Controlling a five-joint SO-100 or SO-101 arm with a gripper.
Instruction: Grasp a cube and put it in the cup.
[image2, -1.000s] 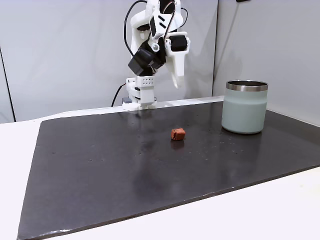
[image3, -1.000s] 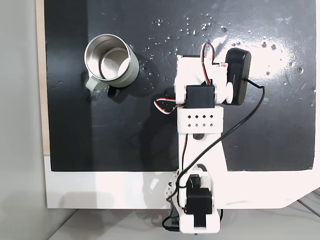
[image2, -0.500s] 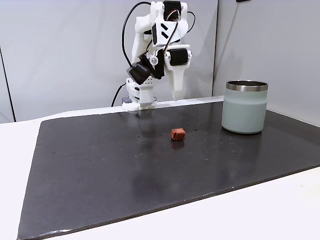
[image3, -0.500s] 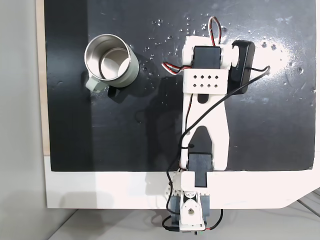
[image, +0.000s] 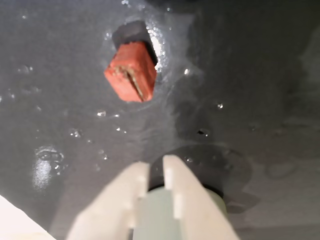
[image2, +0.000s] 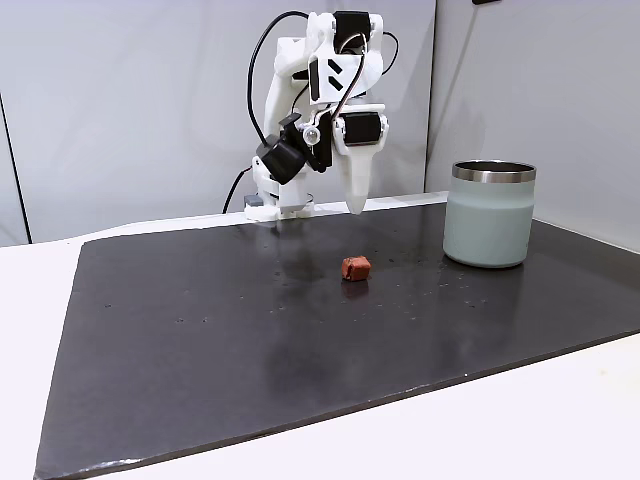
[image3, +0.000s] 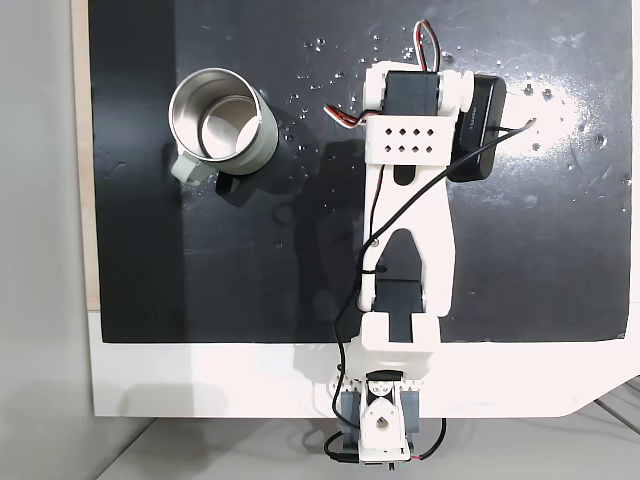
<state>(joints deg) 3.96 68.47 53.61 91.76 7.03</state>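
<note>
Gripper (image2: 355, 207) hangs above the mat, tips pointing down, nothing between the fingers. In the wrist view (image: 156, 172) the two pale fingers sit nearly together, just a thin slit between the tips; narrow, empty.

Cube (image2: 355, 268) lies on the mat below the gripper tips and nearer the camera in a fixed view. Wrist view puts it (image: 131, 71) ahead of the fingertips and slightly to the left, apart from them, tilted on the mat with a pale seam across one face. Bare mat between the tips and the cube.

Cup (image2: 490, 214) stands upright well off to the gripper's right in that fixed view, steel rim uppermost. From above (image3: 222, 125) it sits to the left of the arm, open mouth up (a small tab or handle shape shows at its lower left; cannot tell what).

Arm (image3: 407, 270) white, with black servos and looping black and red wires.

Mat (image2: 250, 350) is dark, glossy, speckled with small droplets or specks; it rests on a white table (image2: 520, 430). Pale grey wall panels (image2: 130, 110) behind.

Small printed lettering on the black camera housing beside the gripper.
</note>
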